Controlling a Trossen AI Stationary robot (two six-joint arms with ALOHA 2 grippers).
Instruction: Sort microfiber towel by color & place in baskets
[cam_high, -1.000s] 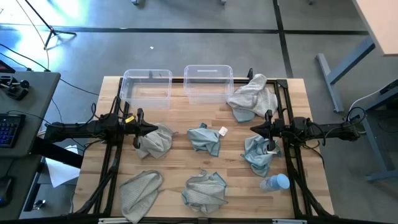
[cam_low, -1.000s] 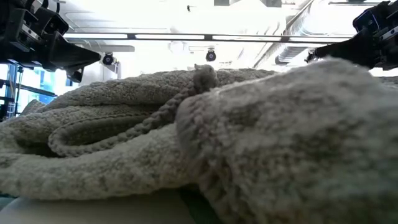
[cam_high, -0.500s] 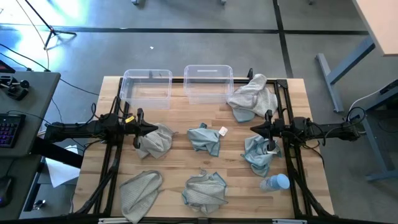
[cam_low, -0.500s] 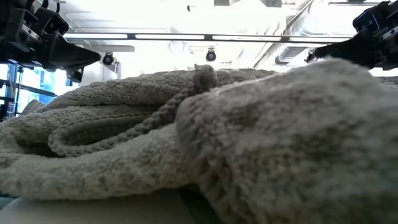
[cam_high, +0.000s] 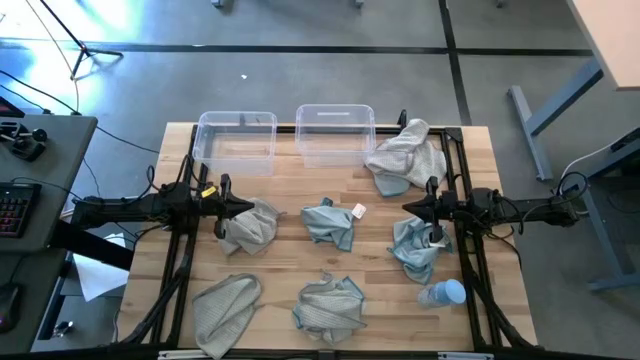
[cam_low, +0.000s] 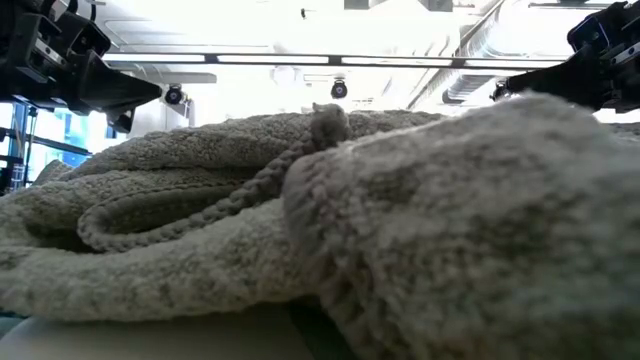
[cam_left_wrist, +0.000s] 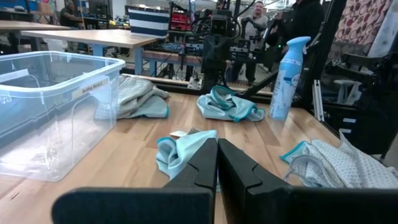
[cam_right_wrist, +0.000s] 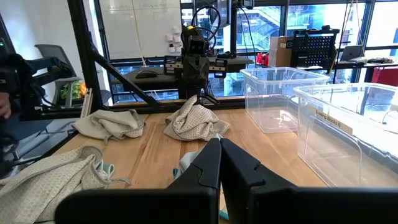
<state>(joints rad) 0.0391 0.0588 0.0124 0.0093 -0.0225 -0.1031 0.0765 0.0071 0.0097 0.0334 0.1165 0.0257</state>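
Observation:
Several small cloths lie crumpled on the wooden table. In the high view the grey-beige ones are at the far right (cam_high: 408, 157), the left middle (cam_high: 250, 226), the near left (cam_high: 225, 310) and the near centre (cam_high: 328, 308). Pale teal ones lie at the centre (cam_high: 330, 222) and the right (cam_high: 415, 248). Two clear tubs (cam_high: 236, 142) (cam_high: 335, 132) stand at the far edge. My left gripper (cam_high: 248, 207) (cam_left_wrist: 217, 163) is shut and hovers over the left-middle cloth. My right gripper (cam_high: 406, 207) (cam_right_wrist: 220, 163) is shut and hovers beside the right teal cloth. The two grippers point at each other.
A pale blue spray bottle (cam_high: 443, 293) stands at the near right; the left wrist view shows it (cam_left_wrist: 287, 78) past the far teal cloth (cam_left_wrist: 229, 106). A grey cloth (cam_low: 320, 230) fills the low view. Dark frame rails run along both table sides. People stand beyond the table.

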